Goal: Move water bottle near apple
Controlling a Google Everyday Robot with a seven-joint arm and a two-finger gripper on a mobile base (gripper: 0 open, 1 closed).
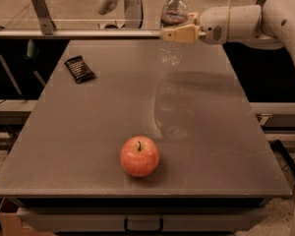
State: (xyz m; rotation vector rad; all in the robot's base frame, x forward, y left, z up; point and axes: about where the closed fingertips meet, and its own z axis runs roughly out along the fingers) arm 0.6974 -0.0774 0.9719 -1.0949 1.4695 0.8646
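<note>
Over the table (226,146), far side, one water bottle (172,53) clamped in the tool (168,33); one apple (139,156), one wrapper (79,69).

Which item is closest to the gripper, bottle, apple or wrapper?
The water bottle: the gripper is shut around its middle. The apple and black wrapper lie well away on the table.

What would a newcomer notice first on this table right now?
The hand, reaching in at the far side of the table, grips the clear water bottle around its middle. Next comes the red-orange apple, sitting alone near the front edge, well apart from the bottle. A small black wrapper lies far left.
</note>
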